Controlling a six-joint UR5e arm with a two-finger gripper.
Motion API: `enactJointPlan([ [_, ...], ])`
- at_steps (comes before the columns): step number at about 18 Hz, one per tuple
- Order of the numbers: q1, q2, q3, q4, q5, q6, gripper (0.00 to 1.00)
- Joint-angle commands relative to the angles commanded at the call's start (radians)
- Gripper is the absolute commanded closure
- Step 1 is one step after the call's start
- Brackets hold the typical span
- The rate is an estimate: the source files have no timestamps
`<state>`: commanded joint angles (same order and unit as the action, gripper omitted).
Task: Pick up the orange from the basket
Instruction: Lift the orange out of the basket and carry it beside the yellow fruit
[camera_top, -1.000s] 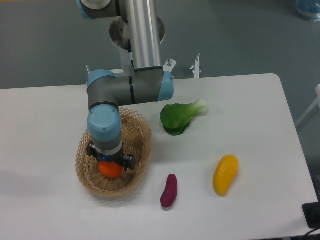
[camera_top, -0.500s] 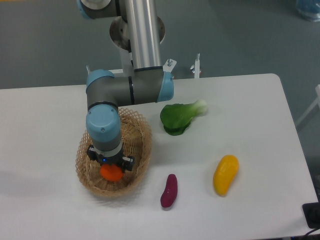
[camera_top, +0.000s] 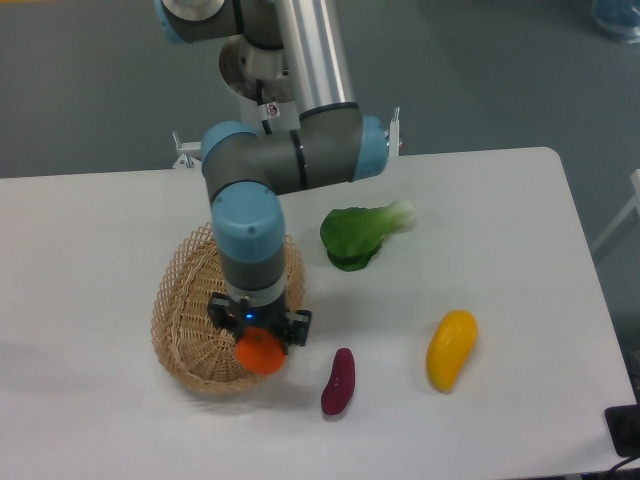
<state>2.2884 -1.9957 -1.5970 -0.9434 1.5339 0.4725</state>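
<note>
The round bright orange (camera_top: 260, 353) hangs in my gripper (camera_top: 259, 340), whose fingers are shut on it from above. It sits over the basket's right front rim, between the basket and the purple vegetable. The light tan woven basket (camera_top: 190, 325) lies on the white table at the left, and its inside shows no fruit. My arm's blue wrist hides the basket's right wall.
A purple eggplant-like vegetable (camera_top: 338, 381) lies just right of the gripper. An elongated yellow fruit (camera_top: 451, 349) rests further right. A green leafy vegetable (camera_top: 360, 234) lies behind them. The table's front edge runs well below the basket.
The gripper has carried the orange up and to the right, from inside the basket to over its right front rim. The arm's wrist swung right with it.
</note>
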Motion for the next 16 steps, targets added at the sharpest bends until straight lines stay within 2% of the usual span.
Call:
enactJointPlan([
  [5, 0.109, 0.02, 0.011, -0.002, 0.012, 0.107, 0.51],
  [8, 0.178, 0.035, 0.008, -0.005, 0.003, 0.257, 0.51],
  [16, 0.275, 0.026, 0.014, -0.003, 0.009, 0.559, 0.5],
])
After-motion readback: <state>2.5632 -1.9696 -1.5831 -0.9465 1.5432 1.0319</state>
